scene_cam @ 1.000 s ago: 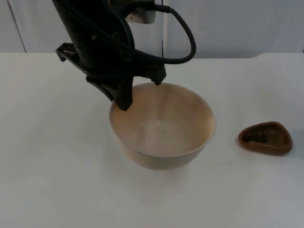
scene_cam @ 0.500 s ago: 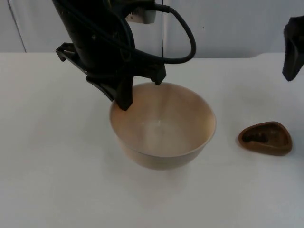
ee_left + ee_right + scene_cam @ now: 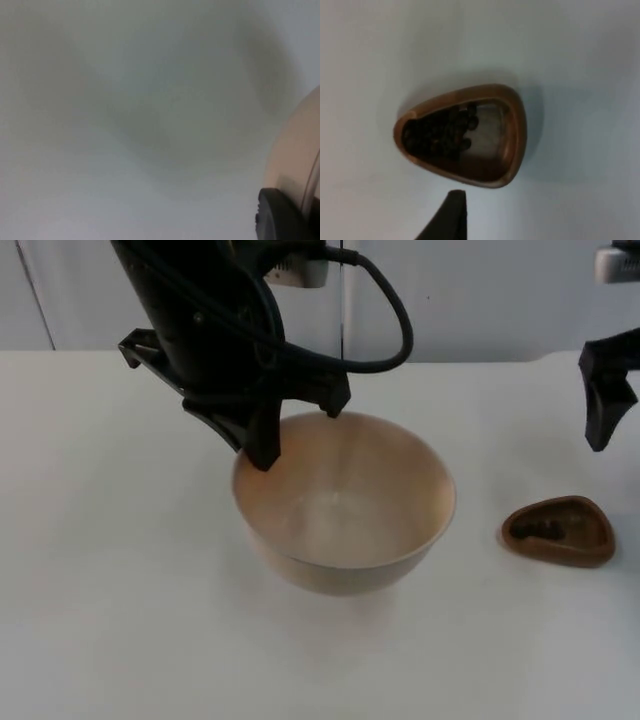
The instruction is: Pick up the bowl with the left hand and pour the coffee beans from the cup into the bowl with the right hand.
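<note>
A beige bowl (image 3: pixel 345 505) hangs slightly above the white table, its inside bare. My left gripper (image 3: pixel 268 445) is shut on the bowl's rim at its back left side. In the left wrist view the bowl's outer wall (image 3: pixel 295 150) runs beside a black fingertip (image 3: pixel 280 217). A small brown rounded-triangle cup (image 3: pixel 558 531) stands on the table to the right of the bowl. Dark coffee beans (image 3: pixel 440 135) lie in one end of the cup (image 3: pixel 512 135). My right gripper (image 3: pixel 612 430) hovers behind and above the cup, open, and one fingertip (image 3: pixel 452 215) points toward the cup.
The white table (image 3: pixel 110 590) stretches out to the left and front of the bowl. A grey partition wall (image 3: pixel 480 290) closes off the back. A gap of bare table separates the bowl from the cup.
The right gripper has come into the top view at the right edge and moved down and left, toward the cup. The bowl and left gripper have stayed put.
</note>
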Tool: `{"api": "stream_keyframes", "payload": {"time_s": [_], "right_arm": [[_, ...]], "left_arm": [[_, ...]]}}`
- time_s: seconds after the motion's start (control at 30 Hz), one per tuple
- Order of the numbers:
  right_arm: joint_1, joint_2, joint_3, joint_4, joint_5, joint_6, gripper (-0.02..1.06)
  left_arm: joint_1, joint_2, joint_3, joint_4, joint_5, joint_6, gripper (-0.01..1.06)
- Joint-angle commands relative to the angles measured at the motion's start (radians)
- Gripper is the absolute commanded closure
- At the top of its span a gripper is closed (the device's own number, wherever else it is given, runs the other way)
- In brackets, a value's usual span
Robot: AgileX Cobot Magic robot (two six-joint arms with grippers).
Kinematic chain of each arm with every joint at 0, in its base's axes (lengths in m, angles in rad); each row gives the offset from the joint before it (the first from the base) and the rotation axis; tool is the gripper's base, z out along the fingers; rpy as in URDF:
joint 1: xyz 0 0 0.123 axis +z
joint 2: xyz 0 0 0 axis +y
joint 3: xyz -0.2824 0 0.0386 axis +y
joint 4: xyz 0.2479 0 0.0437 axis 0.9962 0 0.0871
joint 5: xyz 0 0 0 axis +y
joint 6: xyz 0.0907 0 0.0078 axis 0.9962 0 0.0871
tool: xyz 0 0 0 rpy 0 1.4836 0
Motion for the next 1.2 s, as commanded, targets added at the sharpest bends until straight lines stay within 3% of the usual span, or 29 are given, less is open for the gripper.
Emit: {"api": "stream_keyframes", "payload": {"time_s": [0.0, 0.17, 0.33, 0.57, 0.73, 1.17], "right_arm": [[-0.008, 0.013, 0.003, -0.022, -0.027, 0.008, 0.01], [-0.008, 0.025, 0.047, -0.054, -0.103, 0.030, 0.01], [-0.018, 0.025, 0.128, -0.043, -0.231, 0.037, 0.01], [-0.061, 0.025, 0.200, -0.012, -0.337, 0.034, 0.01], [-0.048, 0.033, 0.207, -0.021, -0.362, 0.034, 0.06], [-0.026, 0.120, 0.207, -0.028, -0.361, 0.042, 0.08]], "left_arm": [[-0.004, -0.019, -0.005, -0.012, -0.008, 0.002, 1.05], [-0.004, -0.019, -0.005, -0.012, -0.008, 0.002, 1.05], [-0.004, -0.019, -0.005, -0.015, -0.008, 0.002, 1.05], [-0.004, -0.019, -0.005, -0.015, -0.013, 0.002, 1.05], [-0.004, -0.018, -0.005, -0.015, -0.014, 0.002, 1.05], [-0.004, -0.018, -0.005, -0.015, -0.014, 0.002, 1.05]]}}
